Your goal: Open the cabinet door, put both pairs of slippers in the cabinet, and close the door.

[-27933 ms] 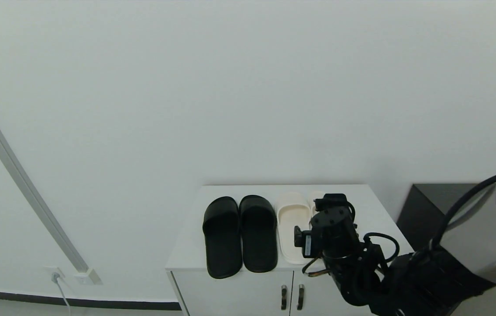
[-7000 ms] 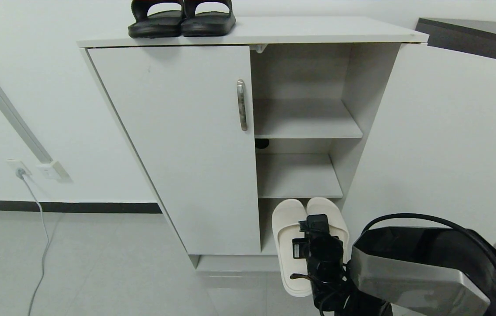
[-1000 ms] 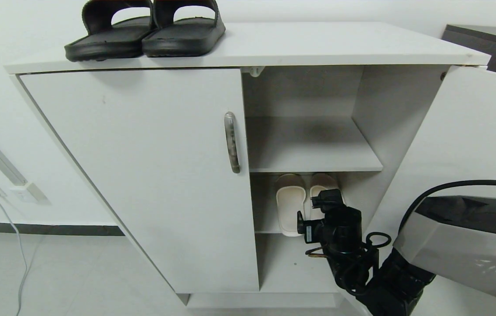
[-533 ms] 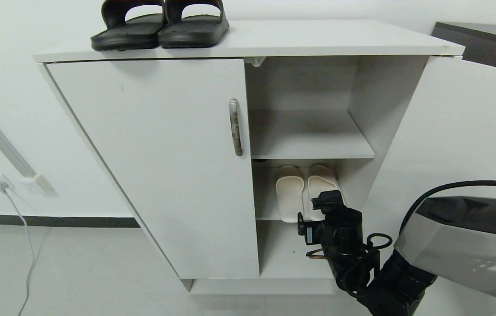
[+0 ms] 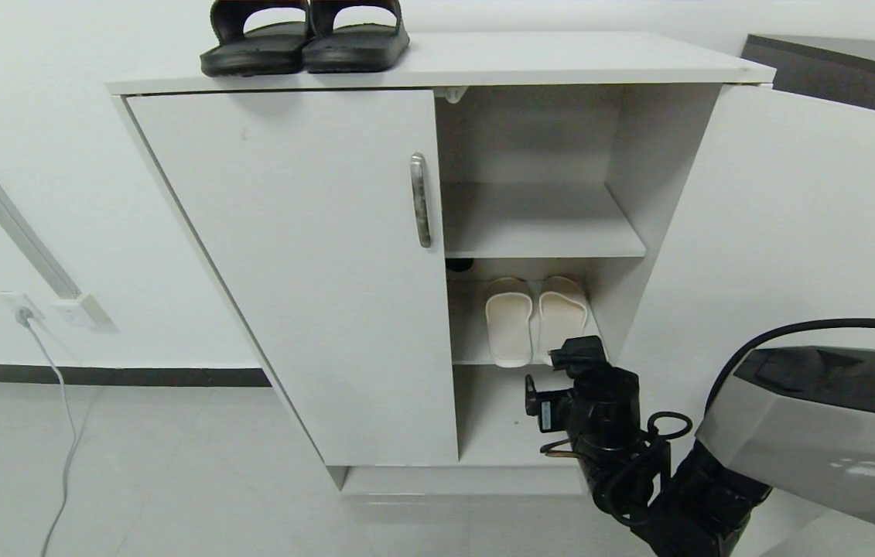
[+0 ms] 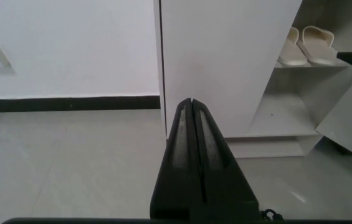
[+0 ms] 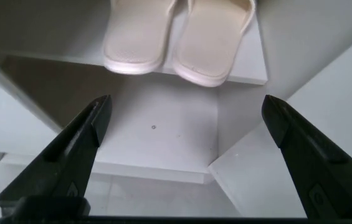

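Observation:
A white cabinet stands with its right door swung open and its left door shut. The white slippers lie side by side on the middle shelf, heels at the shelf's front edge. The black slippers sit on the cabinet top at the left. My right gripper is open and empty, just in front of and below the white slippers. My left gripper is shut, low over the floor to the left of the cabinet, with the white slippers farther off.
The top shelf and bottom shelf are bare. A metal handle is on the shut left door. A wall socket with a cable is at the left. A dark table stands behind the open door.
The head view has pulled back and shifted, so the cabinet looks smaller. My right gripper has drawn back from the white slippers, which stay on the middle shelf.

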Available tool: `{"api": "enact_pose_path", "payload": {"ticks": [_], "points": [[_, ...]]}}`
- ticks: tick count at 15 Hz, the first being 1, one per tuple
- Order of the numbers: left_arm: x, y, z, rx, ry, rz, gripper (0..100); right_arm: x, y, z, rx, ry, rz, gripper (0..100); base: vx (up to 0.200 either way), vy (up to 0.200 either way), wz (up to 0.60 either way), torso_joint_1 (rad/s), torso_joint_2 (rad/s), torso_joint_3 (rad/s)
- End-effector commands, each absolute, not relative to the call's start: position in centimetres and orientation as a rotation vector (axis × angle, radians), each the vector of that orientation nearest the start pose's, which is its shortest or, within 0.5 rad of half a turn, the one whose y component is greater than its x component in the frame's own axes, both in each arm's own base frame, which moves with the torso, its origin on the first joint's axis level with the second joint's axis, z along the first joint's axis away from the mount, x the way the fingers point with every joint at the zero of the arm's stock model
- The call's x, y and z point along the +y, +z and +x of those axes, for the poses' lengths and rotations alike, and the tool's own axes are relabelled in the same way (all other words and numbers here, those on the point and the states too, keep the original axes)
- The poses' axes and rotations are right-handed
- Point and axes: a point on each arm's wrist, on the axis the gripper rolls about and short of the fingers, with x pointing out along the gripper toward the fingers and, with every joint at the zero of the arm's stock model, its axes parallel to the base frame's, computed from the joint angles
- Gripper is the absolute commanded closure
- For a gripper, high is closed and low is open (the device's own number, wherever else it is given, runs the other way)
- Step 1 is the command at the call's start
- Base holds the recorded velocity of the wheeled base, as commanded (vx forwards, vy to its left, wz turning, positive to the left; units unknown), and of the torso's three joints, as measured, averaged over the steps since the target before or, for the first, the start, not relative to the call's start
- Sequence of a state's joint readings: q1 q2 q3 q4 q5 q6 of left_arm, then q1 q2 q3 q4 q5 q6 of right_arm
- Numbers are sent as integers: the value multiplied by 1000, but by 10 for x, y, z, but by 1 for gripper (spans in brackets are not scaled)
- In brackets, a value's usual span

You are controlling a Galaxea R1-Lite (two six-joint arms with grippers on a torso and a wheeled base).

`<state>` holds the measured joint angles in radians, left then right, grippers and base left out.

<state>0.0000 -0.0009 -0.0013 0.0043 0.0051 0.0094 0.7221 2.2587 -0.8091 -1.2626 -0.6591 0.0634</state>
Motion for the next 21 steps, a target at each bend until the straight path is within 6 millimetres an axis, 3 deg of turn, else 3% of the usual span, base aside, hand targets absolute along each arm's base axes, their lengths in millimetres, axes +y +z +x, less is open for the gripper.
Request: {"api": "enact_pose_path", "payload": {"ticks": [1, 21], "points": [[0, 75, -23, 3, 6, 9, 100, 242, 49, 296, 146, 58, -57, 0, 0, 0, 0, 0, 0, 0], [0, 76, -23, 2, 8, -6, 100, 242, 54, 291, 126, 41, -50, 0, 0, 0, 0, 0, 1, 69]]}}
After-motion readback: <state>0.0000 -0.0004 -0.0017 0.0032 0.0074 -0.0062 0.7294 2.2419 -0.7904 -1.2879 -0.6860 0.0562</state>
